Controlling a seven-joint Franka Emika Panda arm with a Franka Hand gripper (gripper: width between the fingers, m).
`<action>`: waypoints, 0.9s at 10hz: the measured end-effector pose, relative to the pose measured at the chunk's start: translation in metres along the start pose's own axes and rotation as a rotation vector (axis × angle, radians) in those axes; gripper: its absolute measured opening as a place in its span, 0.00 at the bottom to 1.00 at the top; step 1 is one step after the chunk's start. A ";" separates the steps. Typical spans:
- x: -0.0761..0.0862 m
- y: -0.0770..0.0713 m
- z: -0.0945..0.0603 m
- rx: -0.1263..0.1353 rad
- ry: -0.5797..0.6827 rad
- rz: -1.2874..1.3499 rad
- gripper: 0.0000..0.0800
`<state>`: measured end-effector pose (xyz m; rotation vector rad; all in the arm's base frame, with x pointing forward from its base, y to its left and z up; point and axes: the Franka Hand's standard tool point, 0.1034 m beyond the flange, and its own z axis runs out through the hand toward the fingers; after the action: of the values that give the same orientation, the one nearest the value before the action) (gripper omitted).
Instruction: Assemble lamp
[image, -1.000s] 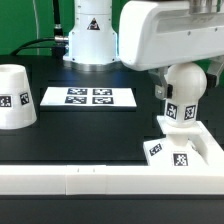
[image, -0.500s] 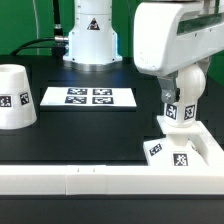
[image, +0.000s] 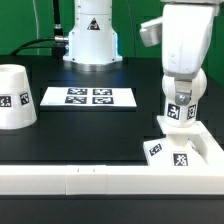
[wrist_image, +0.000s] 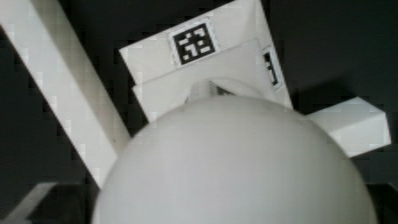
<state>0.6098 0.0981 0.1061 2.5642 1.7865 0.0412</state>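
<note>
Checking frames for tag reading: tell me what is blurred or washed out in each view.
Wrist view: the bulb fills the foreground, blurred and featureless; the base tag behind it reads sharper. Exterior view: evenly lit, tags on the shade and marker board legible, the arm nearly washed out.

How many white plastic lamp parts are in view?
3: the tapered cup-like white shade at the exterior view's left, the round-headed white bulb at its right, and the slope-sided white base beneath it.

No readable words or numbers, only coded tags on shade (image: 17, 97), bulb (image: 180, 100), base (image: 206, 150) and marker board (image: 88, 97).
</note>
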 end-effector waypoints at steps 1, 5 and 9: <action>0.001 -0.001 0.001 -0.003 -0.010 -0.085 0.87; -0.001 0.000 0.001 -0.020 -0.045 -0.363 0.87; -0.009 0.005 0.003 -0.021 -0.071 -0.601 0.87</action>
<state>0.6112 0.0878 0.1031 1.8824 2.4144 -0.0384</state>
